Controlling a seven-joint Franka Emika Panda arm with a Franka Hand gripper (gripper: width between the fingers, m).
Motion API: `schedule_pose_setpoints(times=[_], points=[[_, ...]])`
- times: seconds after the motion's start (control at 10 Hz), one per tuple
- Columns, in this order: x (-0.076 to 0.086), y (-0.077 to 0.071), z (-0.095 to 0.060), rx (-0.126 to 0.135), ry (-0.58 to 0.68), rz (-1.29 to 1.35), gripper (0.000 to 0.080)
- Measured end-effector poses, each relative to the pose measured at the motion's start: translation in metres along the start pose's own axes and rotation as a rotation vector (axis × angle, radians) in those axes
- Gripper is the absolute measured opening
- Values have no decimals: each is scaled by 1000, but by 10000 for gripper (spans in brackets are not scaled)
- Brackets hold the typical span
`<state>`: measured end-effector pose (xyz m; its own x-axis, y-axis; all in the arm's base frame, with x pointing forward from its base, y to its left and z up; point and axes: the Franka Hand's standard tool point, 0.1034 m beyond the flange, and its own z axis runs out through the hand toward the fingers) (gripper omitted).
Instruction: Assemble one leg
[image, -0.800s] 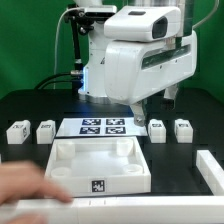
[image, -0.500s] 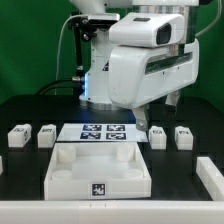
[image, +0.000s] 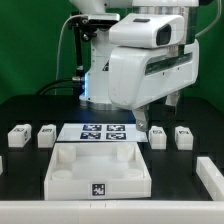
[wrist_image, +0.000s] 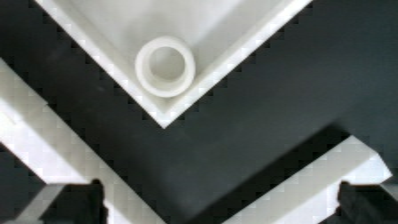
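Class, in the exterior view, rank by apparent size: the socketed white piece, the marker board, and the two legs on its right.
1. Socketed white piece, though nearest the camera.
2. Marker board.
3. Inner leg and outer leg: alike, unranked.

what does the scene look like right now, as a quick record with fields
pincer: open, holding nothing
legs: four, loose on the table; two at the exterior view's left, two at its right
large white piece: flat on the table, no leg fitted that shows
corner socket: empty in the wrist view
marker board: behind the large white piece, between the leg pairs
progress: no leg picked up yet
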<state>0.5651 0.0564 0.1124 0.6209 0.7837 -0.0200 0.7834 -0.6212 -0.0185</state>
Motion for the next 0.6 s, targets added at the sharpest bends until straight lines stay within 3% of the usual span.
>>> schedule_pose_setpoints(times=[0.4,0.6], points=[[-1,-1,1,0,0,-23,650],[-32,-28,14,2,-5,-104,650]])
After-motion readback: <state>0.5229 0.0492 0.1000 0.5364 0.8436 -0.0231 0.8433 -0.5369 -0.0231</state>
